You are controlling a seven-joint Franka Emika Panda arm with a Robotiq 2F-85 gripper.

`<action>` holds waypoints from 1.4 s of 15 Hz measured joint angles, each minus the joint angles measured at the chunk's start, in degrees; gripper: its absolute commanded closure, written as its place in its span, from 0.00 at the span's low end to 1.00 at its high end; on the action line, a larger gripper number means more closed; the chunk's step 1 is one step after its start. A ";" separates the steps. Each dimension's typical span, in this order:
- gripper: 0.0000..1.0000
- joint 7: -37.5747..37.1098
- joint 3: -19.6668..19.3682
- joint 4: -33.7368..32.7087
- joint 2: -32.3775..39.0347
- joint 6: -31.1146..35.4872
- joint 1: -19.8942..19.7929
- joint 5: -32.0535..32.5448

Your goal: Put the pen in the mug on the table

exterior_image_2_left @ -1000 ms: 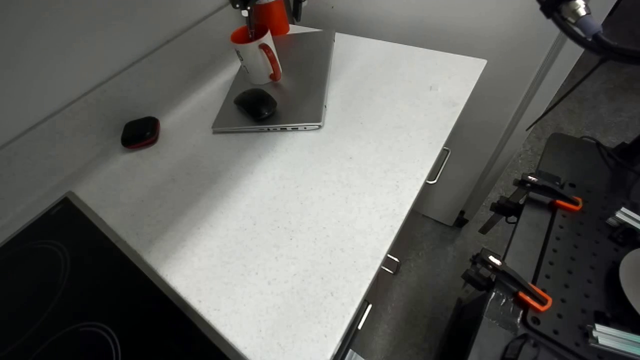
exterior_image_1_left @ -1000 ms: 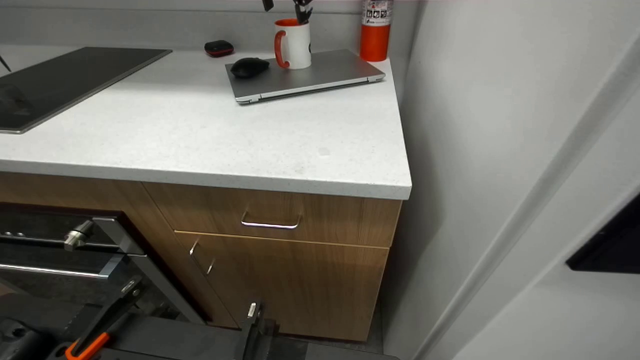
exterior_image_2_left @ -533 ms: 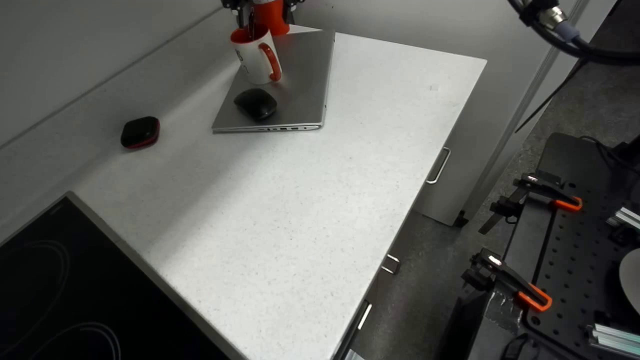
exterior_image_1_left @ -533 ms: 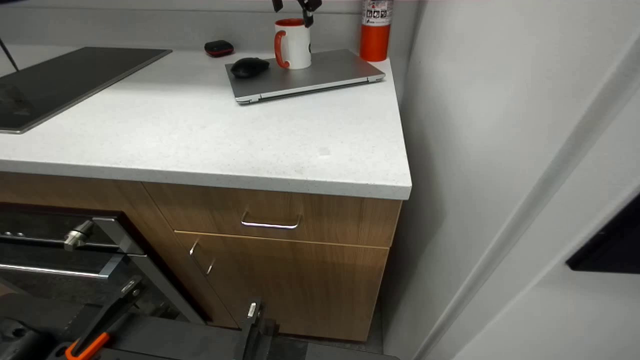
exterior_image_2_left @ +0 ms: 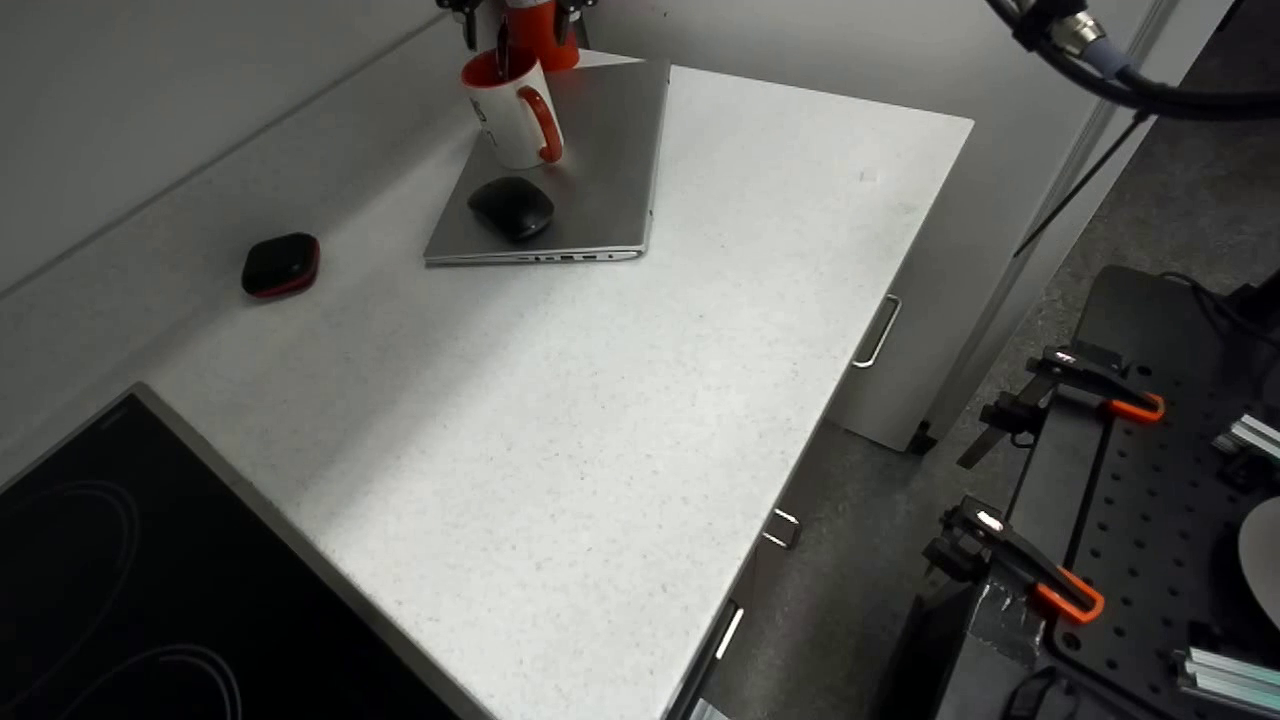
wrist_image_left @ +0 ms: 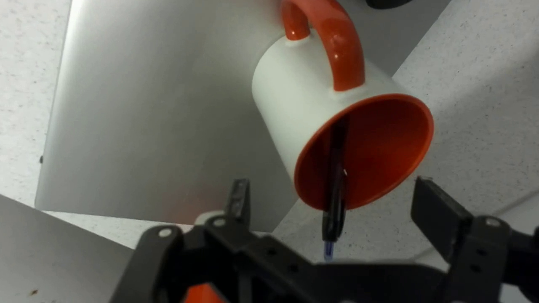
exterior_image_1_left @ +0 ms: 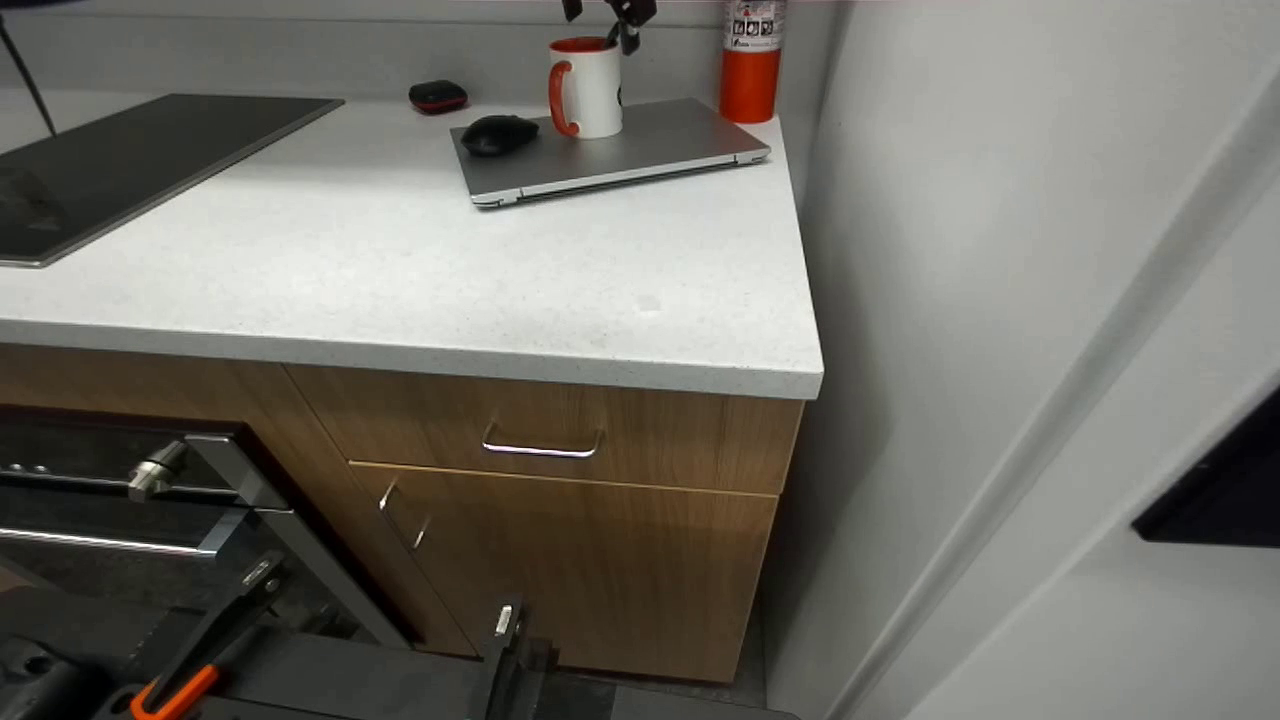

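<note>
The mug (wrist_image_left: pixel 303 97) is white with a red-orange handle and inside. It stands upright on the grey laptop in both exterior views (exterior_image_1_left: pixel 597 95) (exterior_image_2_left: pixel 512 125). The slim black pen (wrist_image_left: pixel 335 206) stands in the mug, leaning on the rim, its clear bluish end sticking out; it also shows in both exterior views (exterior_image_1_left: pixel 612 36) (exterior_image_2_left: pixel 503 52). My gripper (wrist_image_left: pixel 332 187) is open, its fingers apart on either side of the pen's upper end, touching neither pen nor mug in the wrist view. It shows just above the mug in both exterior views (exterior_image_1_left: pixel 601 28) (exterior_image_2_left: pixel 516 38). The table (exterior_image_2_left: pixel 620 400) is white.
The closed laptop (exterior_image_1_left: pixel 660 140) lies under the mug, with a black mouse (exterior_image_2_left: pixel 511 208) beside it. A red canister (exterior_image_1_left: pixel 750 85) stands behind the laptop near the wall. A small black case (exterior_image_2_left: pixel 281 265) and a black cooktop (exterior_image_2_left: pixel 120 580) are farther along the counter.
My open gripper has shifted a little sideways, toward the canister in an exterior view. One finger, which overlapped the pen, now shows apart from it. The pen stays in the mug.
</note>
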State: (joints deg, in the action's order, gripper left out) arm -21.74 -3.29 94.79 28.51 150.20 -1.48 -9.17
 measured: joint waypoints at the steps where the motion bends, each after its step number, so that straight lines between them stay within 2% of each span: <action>1: 0.00 -0.01 -0.04 -0.47 0.46 0.19 -0.06 -0.13; 3: 0.04 -0.02 -0.07 -1.40 1.38 0.77 -0.27 -0.40; 4: 0.28 -0.02 -0.07 -1.84 1.80 0.97 -0.40 -0.55; 6: 0.32 -0.03 -0.08 -2.79 2.60 1.15 -0.71 -1.00; 14: 0.96 -0.03 -0.07 -5.16 4.00 1.16 -1.54 -2.96; 15: 1.00 -0.03 -0.07 -5.24 4.02 1.16 -1.60 -2.98; 21: 0.99 -0.03 -0.07 -5.76 4.02 1.17 -1.92 -3.53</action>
State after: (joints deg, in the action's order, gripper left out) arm -21.77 -3.37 89.03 32.53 151.37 -3.40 -12.69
